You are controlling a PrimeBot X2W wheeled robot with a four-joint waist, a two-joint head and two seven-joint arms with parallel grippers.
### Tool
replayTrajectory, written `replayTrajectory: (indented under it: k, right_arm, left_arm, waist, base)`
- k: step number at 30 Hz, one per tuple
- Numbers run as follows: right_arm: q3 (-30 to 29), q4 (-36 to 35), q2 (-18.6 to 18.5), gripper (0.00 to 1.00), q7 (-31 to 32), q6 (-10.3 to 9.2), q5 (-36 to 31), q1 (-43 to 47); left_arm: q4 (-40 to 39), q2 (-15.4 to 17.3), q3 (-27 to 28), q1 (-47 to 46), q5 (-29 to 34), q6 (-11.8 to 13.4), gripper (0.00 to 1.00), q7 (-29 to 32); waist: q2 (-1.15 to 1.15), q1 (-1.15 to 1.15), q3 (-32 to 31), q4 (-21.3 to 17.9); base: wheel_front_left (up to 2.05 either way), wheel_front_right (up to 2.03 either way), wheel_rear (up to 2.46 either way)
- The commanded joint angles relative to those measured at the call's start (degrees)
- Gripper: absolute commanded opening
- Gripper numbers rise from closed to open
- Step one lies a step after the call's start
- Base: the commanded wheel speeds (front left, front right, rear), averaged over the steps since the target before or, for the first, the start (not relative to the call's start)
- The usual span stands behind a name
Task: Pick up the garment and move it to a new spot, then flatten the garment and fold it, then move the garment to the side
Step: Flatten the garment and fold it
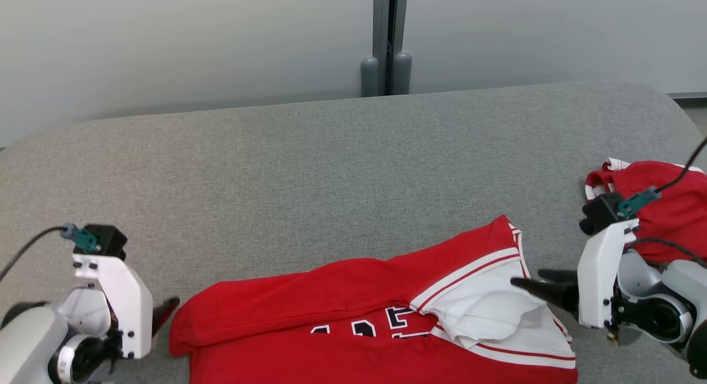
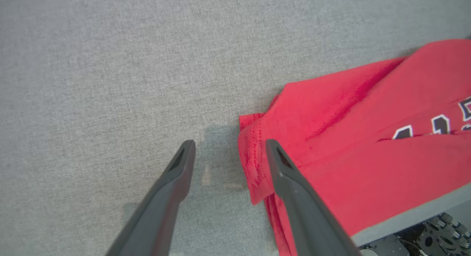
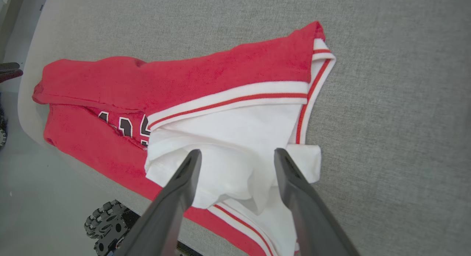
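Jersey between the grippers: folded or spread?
Folded. The jersey has one red layer doubled over another, hiding the tops of the letters.

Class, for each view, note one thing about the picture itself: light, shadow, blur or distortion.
Head view: soft, even light; the grey table's far edge bows, a wide-lens effect. Left wrist view: a faint shadow on the table beside the red garment, by the left gripper's fingers. Right wrist view: the garment's white part is bright, its folds faint; the right gripper's fingers blur near the lens.
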Motion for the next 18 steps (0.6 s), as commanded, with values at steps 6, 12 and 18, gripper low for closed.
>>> replayTrajectory:
  k: [6,12,18]
  right_arm:
    - [-5.81,-3.9,-1.84,1.0,-14.02,0.03,-1.07,2.8]
    - [-10.31,-4.08,-2.97,1.0,-26.57,0.02,-2.86,5.87]
    - [-17.66,-2.45,-2.72,1.0,-37.68,0.02,-6.03,9.49]
  left_arm:
    - [-4.01,0.55,4.88,-1.59,4.41,3.44,1.0,-13.18]
    - [-8.59,-0.51,7.53,1.82,6.27,6.83,1.0,-22.19]
    - [-14.92,-2.22,11.2,6.73,8.69,12.12,1.0,-33.74]
  waist:
    - [0.0,0.0,-0.29,0.7]
    - [0.0,0.0,-0.74,1.27]
    - [0.0,0.0,-1.2,1.51]
  base:
    - [0.0,0.0,0.0]
    - [0.0,0.0,0.0]
    - [0.0,0.0,0.0]
